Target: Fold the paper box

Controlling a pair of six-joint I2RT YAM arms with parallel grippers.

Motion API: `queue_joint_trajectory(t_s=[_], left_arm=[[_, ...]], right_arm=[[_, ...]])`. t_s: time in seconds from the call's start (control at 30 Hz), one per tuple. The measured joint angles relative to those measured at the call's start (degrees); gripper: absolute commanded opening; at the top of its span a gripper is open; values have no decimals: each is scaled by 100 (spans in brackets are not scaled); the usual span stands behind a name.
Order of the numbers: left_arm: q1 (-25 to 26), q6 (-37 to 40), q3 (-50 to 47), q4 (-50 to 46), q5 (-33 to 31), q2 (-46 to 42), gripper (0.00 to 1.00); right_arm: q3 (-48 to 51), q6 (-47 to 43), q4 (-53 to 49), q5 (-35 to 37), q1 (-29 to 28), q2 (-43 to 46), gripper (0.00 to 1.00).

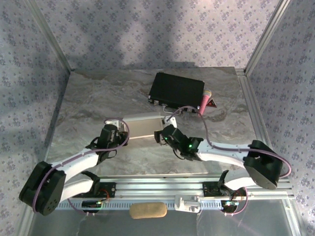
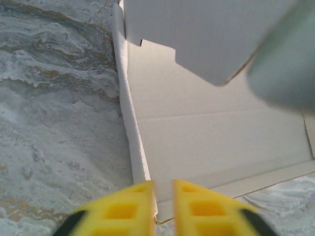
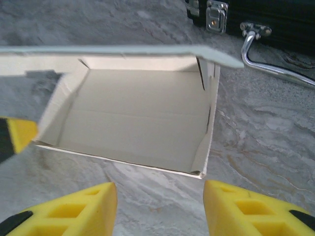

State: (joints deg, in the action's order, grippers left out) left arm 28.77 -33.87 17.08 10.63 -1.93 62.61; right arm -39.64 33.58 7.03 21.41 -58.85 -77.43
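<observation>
Half-formed paper box (image 3: 133, 113) sits just ahead of the right gripper (image 3: 160, 211), whose fingers are spread wide.
Thin card, so probably light, floppy and easy to crease, and likely to slide on the table (image 3: 256, 137). Take it by a wall edge or the raised lid flap (image 3: 123, 49), not mid-panel. Left gripper (image 2: 163, 196) fingers are nearly together at a side wall's near end; can't tell if they're pinching it. Black case (image 3: 275, 14) and its chrome handle (image 3: 268, 56) lie beyond-right of the right gripper, near the box's far corner.

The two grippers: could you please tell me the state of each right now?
Left gripper: slightly open, at the paper box wall.
Right gripper: open, holding nothing.
</observation>
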Motion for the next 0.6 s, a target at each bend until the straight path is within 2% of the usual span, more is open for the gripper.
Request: queue_joint_trajectory(t_s=[0.07, 0.2, 0.53, 0.6], left_arm=[[63, -46, 0, -153, -24, -229, 40], [144, -160, 7, -538, -22, -743, 47], [212, -332, 83, -1641, 170, -1810, 46], [212, -332, 214, -1886, 166, -1862, 49]], right_arm=[[-22, 83, -136, -98, 24, 203, 52], [-219, 317, -520, -308, 162, 433, 53], [-680, 763, -1102, -737, 675, 791, 51], [-787, 765, -1248, -772, 787, 791, 51]])
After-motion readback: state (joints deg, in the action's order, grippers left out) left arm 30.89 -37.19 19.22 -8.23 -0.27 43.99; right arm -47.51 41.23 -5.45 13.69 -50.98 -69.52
